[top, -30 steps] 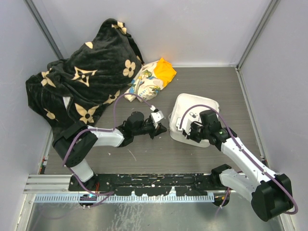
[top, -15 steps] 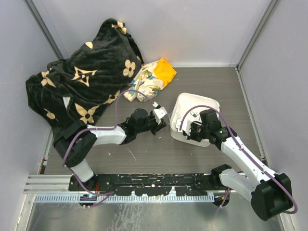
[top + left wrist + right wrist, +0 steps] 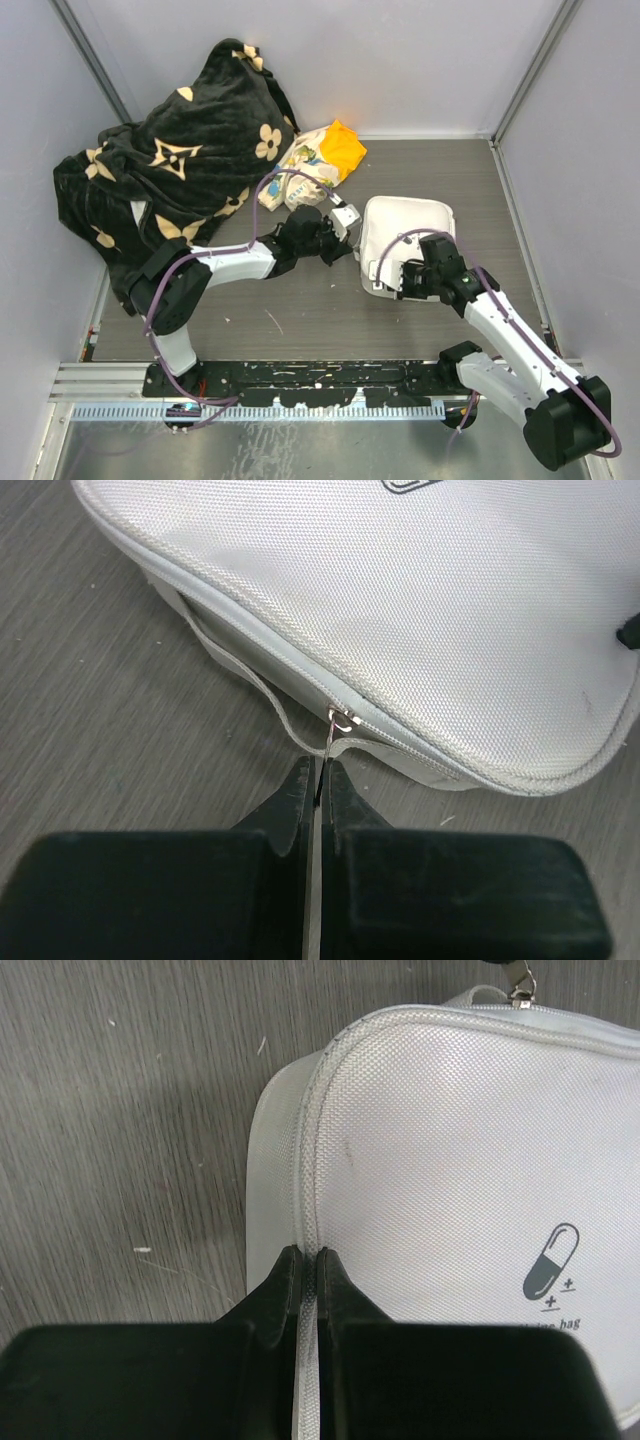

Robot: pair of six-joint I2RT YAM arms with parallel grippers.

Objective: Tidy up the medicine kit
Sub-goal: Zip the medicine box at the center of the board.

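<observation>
The left claw (image 3: 318, 770) is pressed together on the thin metal zipper pull (image 3: 341, 720) at the side seam of the medicine kit (image 3: 450, 610), fingertips just beside the case wall. A thin grey cord (image 3: 230, 660) trails along that wall next to the pull. The right claw (image 3: 307, 1258) is likewise pressed together, pinching the piped rim of the kit's lid at a rounded corner, with the dark pill logo (image 3: 548, 1260) printed on the fabric beside it and the same metal pull (image 3: 520, 990) at the far edge.

From above, the kit (image 3: 405, 225) lies flat on the dark wood-grain surface (image 3: 300, 320), right of centre, between the two claws: the left (image 3: 345, 225) at its left side, the right (image 3: 395, 280) at its near edge. Behind it lies a floral-and-orange cloth bundle (image 3: 315, 160), and a black flower-patterned blanket (image 3: 170, 170) is heaped in the far left corner.
</observation>
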